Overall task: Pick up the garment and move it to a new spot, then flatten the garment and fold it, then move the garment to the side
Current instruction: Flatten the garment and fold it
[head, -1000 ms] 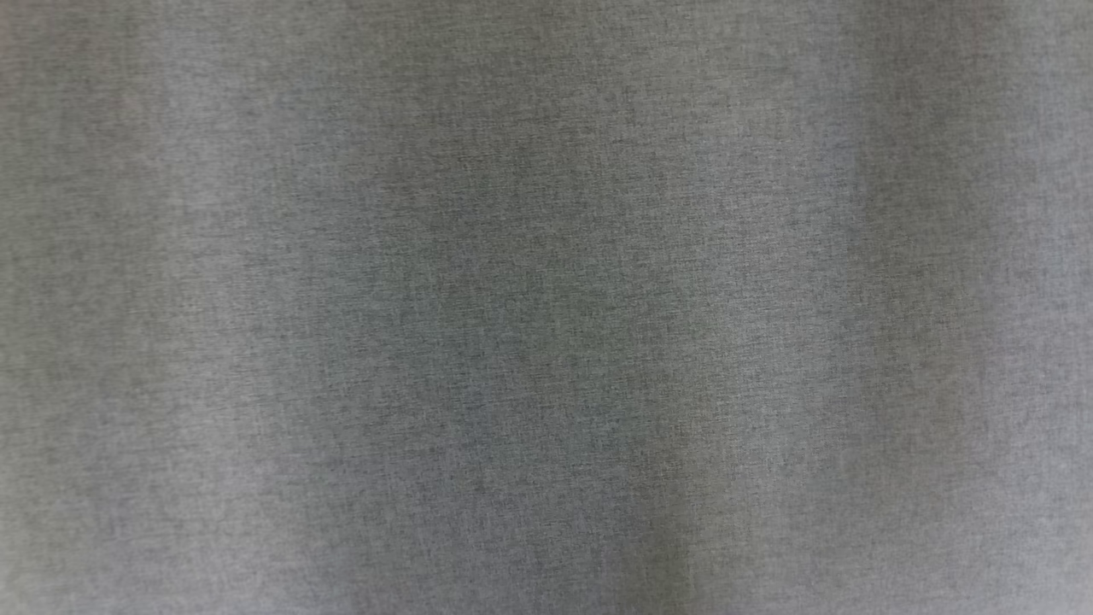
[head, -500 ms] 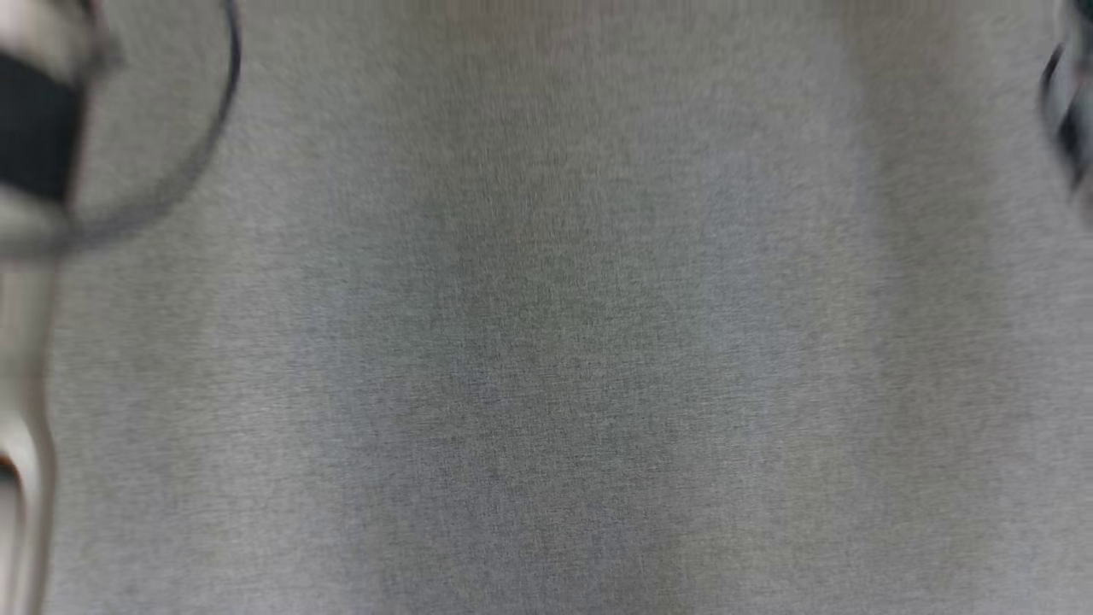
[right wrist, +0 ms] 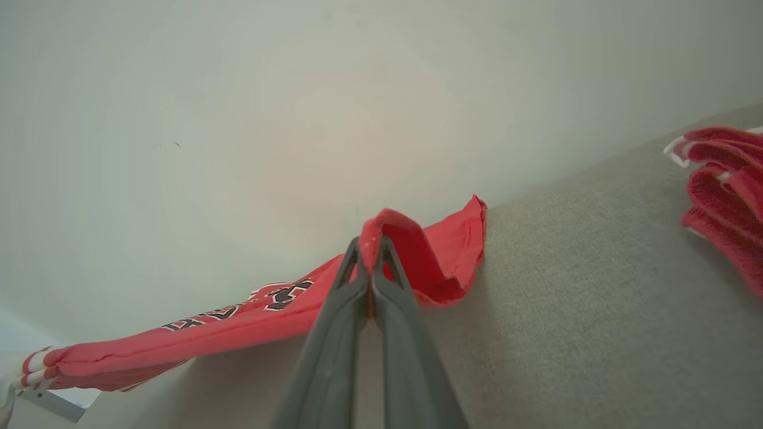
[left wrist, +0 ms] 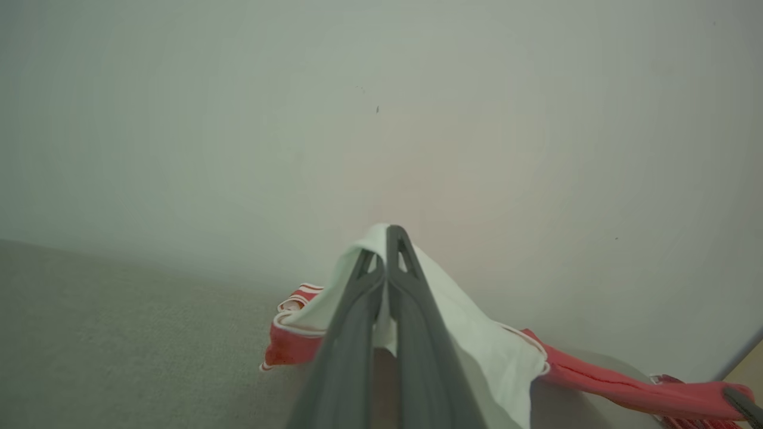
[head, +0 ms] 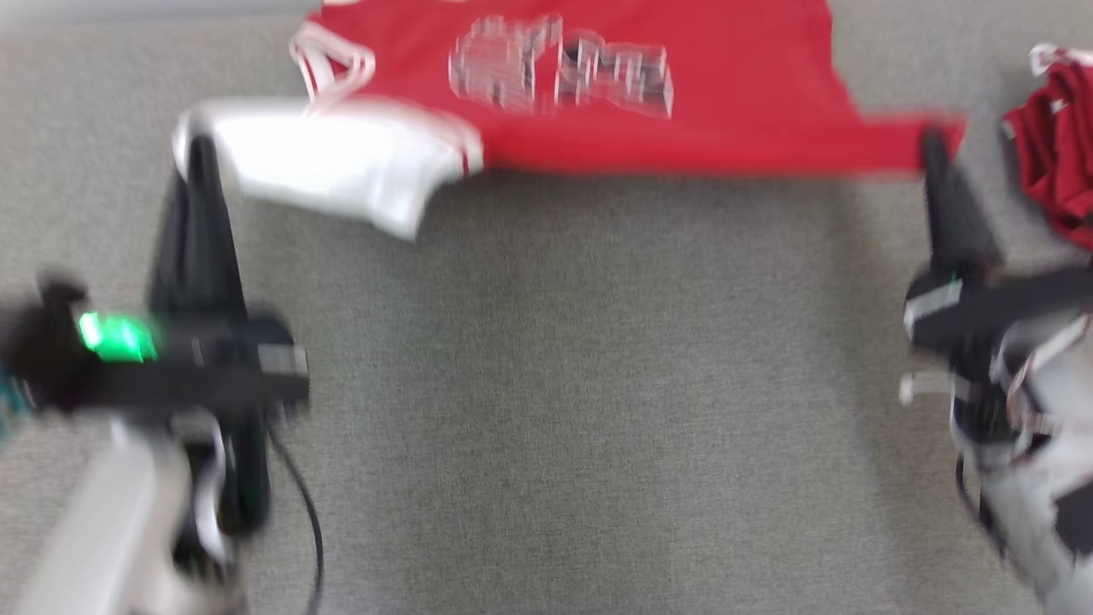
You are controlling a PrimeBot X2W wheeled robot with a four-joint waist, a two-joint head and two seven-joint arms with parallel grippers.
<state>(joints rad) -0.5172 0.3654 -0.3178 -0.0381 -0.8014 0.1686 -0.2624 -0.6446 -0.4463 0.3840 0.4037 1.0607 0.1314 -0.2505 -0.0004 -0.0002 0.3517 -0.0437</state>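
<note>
So the grey fabric-covered surface [head: 546, 384] is taking up most of the head view, and a plain pale wall [left wrist: 381, 89] is running along its far edge. The red garment [head: 726, 111] is sitting at that far edge, right up by the wall. It's getting stretched sideways between the two grippers, with its near edge pulling into a pretty straight line. Its white sleeve [head: 341, 162] is drooping on the robot's left side. Way over on the right, another bunched-up red cloth [head: 1055, 162] with white trim is lying on the surface, apart from the main garment.

The left gripper [head: 198, 149] is clamping down on the white sleeve, with its fingers pressed together and the cloth draping over the tips in the left wrist view. The right gripper [head: 932, 141] is doing the same on the red corner at the other end, jaws squeezed tight with a fold of red poking up at the tips.

The lettering [head: 559, 73] on the chest is facing up, but the head view is blurring too much to read it. A green light [head: 115, 335] is glowing on the left wrist, and a thin dark cable [head: 307, 512] is looping down beside that arm.
</note>
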